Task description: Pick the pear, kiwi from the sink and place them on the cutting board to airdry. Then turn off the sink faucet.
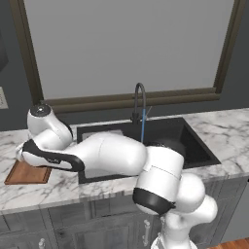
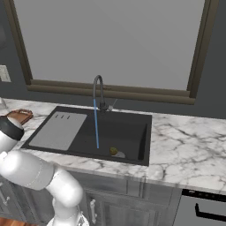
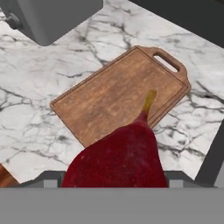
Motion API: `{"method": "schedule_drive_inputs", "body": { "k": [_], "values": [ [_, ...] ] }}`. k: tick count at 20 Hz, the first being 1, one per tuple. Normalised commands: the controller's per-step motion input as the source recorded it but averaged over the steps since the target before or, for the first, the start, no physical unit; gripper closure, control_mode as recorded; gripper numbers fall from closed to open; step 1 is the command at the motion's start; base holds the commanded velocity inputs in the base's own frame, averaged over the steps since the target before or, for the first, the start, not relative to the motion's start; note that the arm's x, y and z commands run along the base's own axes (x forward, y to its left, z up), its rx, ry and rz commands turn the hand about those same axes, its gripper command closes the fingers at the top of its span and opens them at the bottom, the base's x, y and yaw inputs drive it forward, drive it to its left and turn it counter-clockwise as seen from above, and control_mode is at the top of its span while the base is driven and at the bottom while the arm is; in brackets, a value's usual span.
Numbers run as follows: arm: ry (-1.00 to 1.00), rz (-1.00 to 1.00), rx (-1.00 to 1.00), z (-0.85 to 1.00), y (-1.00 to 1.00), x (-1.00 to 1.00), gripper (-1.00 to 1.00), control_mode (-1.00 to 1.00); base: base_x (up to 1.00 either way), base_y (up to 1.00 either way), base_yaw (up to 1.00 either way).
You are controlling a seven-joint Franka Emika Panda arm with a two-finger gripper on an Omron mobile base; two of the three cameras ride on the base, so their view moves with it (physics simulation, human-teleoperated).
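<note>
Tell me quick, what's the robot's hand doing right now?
Gripper: closed on the red pear, holding it above the cutting board.

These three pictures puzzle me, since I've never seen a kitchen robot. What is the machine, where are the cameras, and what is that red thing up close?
It is a rendered kitchen. The white jointed machine is a robot arm on a drivable base. Two cameras ride on the base, behind the arm to its left and right; the third sits on the hand, looking along the end effector. On the marble counter lies a wooden cutting board left of the black sink, where the faucet runs and a kiwi waits. The red thing is a pear, apparently held over the board's edge.
</note>
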Motion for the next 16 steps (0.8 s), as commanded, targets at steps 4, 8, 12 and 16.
{"method": "schedule_drive_inputs", "body": {
  "k": [4,8,12,16],
  "values": [
    [0.06,0.0,-0.04,-0.26,0.07,0.16,1.0,-1.0,0.0,0.0,0.0],
    [0.03,0.0,-0.02,-0.22,0.1,0.08,1.0,-1.0,0.0,0.0,0.0],
    [0.03,0.0,-0.03,-0.24,0.13,0.02,1.0,-1.0,0.0,0.0,0.0],
    [0.03,0.0,-0.03,-0.28,0.08,0.08,1.0,-1.0,0.0,0.0,0.0]
  ]
}}
